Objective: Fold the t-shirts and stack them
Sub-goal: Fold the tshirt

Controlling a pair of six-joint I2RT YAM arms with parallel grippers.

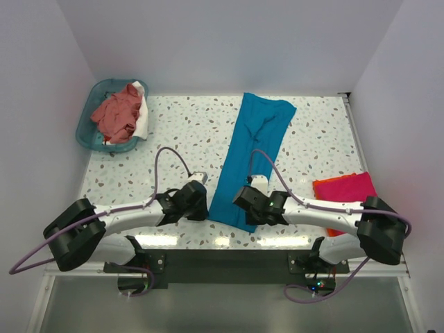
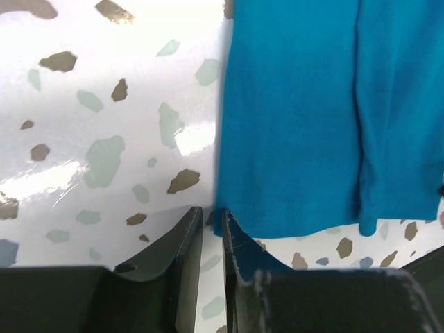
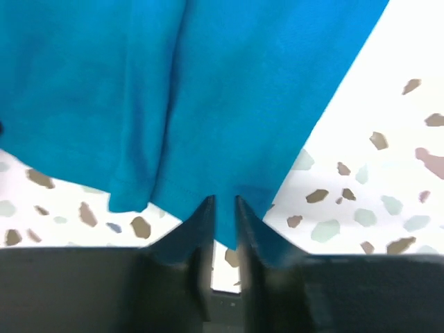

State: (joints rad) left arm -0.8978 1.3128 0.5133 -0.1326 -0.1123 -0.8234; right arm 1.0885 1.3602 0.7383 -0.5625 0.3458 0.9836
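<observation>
**Two shirts stacked, one mid-fold, two waiting**

Two folded t-shirts, a magenta-pink one [image 1: 350,187] lying on an orange one [image 1: 325,184], make a flat stack at 4 o'clock on the speckled terrazzo-look table [image 1: 187,132]. The teal t-shirt [image 1: 251,149] lies in the middle as a long narrow strip running from 12 o'clock down to 6, sides apparently turned in, with soft lengthwise creases and a stitched hem at the near end. By my reading it needs its crosswise folds and then a place on the stack.

At 10 o'clock a translucent teal basket [image 1: 89,128] holds a crumpled salmon-pink shirt [image 1: 116,114] and a white one [image 1: 142,114] draped over the rim; both are left to do.

The right gripper [image 3: 222,211] has its dark, wedge-shaped fingers drawn nearly together on the near hem's 5 o'clock corner. The left gripper [image 2: 211,225] shows only a slim gap, the hem's 7 o'clock corner right at its tips; whether the cloth is actually nipped is unclear.
</observation>
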